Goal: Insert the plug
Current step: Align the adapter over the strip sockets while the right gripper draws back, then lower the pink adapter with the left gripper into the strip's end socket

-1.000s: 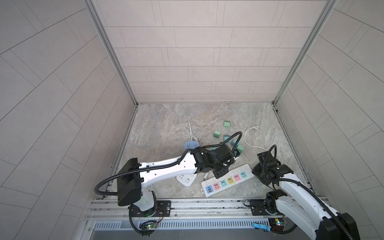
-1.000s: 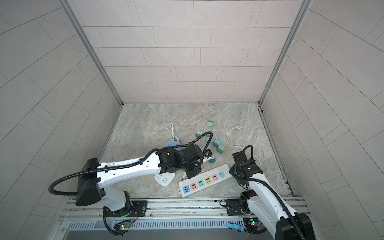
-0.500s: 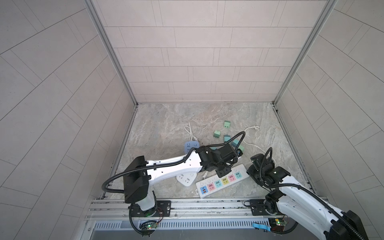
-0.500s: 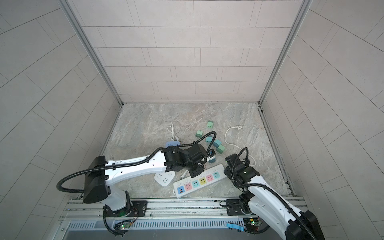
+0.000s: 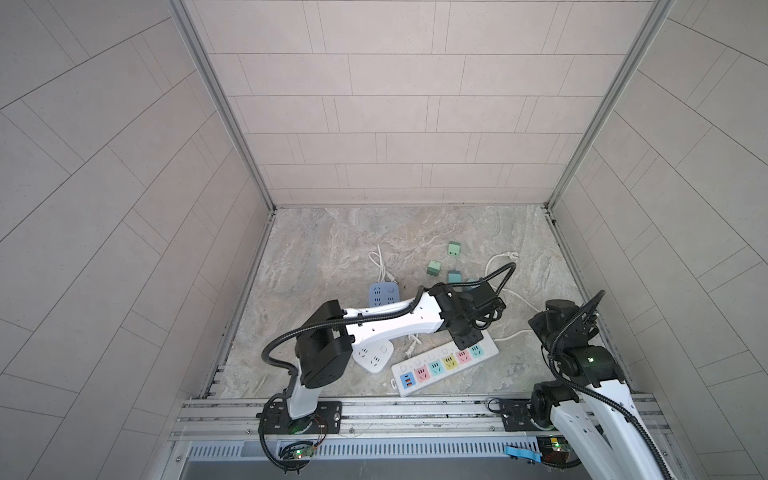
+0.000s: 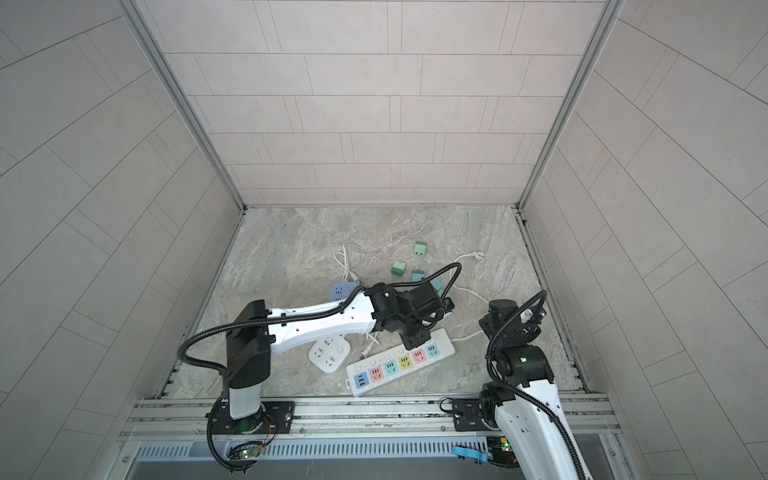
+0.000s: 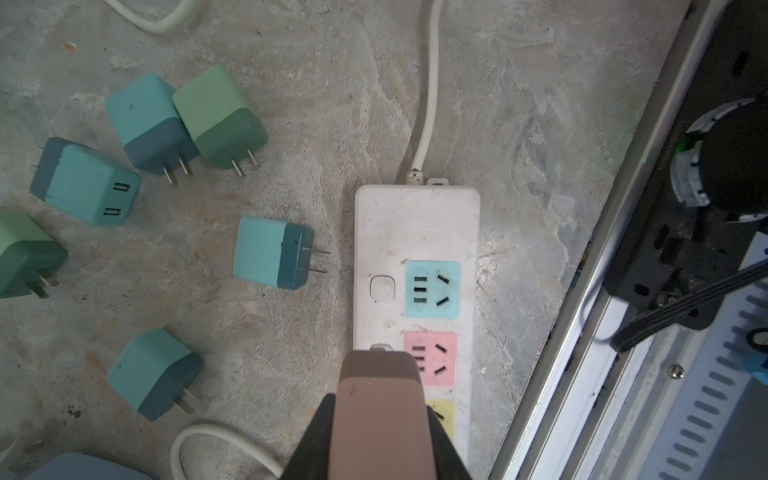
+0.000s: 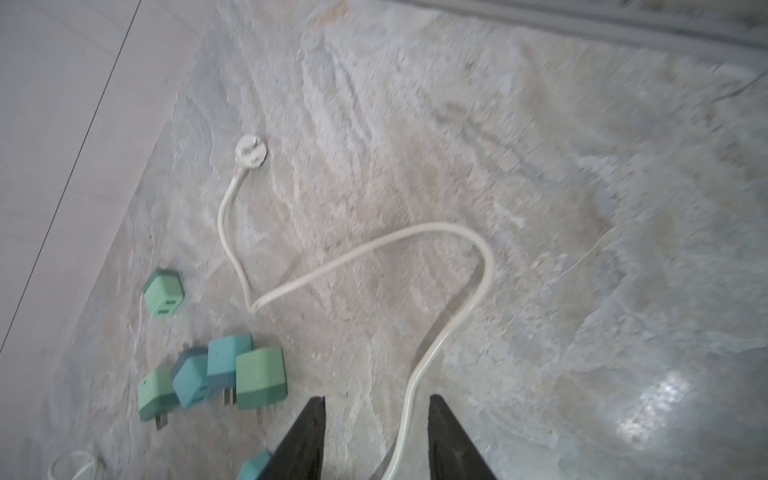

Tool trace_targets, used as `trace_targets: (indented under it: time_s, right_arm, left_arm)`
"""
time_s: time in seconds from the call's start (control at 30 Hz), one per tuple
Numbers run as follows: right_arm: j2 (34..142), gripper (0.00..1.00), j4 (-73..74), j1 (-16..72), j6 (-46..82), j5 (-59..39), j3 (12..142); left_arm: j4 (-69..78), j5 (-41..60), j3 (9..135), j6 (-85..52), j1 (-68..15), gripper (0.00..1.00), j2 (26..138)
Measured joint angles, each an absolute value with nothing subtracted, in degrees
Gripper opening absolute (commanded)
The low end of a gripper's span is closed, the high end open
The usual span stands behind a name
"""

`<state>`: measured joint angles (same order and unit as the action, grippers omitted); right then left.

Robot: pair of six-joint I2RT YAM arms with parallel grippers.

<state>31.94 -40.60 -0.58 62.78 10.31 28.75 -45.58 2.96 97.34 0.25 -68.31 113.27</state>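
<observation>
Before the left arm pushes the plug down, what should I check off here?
1. Plug gripped by left gripper: ok.
2. Plug centred over pink socket: not ok, its end sits beside the socket.
3. Prongs facing the strip: cannot tell, hidden.
4. Pink socket empty: ok.
5. Right gripper steadying the strip: not ok, it is open and off the strip.

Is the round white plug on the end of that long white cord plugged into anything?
Out. The round white plug lies loose on the grey stone floor, with no socket at it.
</observation>
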Motion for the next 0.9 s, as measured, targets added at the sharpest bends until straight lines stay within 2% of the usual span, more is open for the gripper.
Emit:
trace_targets:
  time_s: [0.1,0.17,0.3,0.63,0.9]
  right_arm:
    - [38.11,0.38,-37.28,-8.23,58.24,8.14,28.86]
    - [42.33,0.44,-34.15,-10.41,55.75,8.14,28.84]
    - [48.60,0.45,-28.34,-12.49,51.20,10.09,28.60]
    - [55.24,0.46,-16.08,-15.03,46.39,15.59,24.95]
    - [49.93,0.67,-11.22,-15.05,44.71,14.55,21.82]
  left_arm:
    - [-49.39,2.72,102.94,0.21,-68.66,0.00,117.49]
    - [-51.70,2.59,105.97,0.16,-69.19,0.00,119.63]
    - [-56.73,2.35,112.73,-0.16,-70.28,0.00,123.74]
    - [-66.17,2.74,124.99,-0.38,-71.05,0.00,130.41]
    - [-70.54,2.35,128.88,-0.43,-71.22,0.00,135.00]
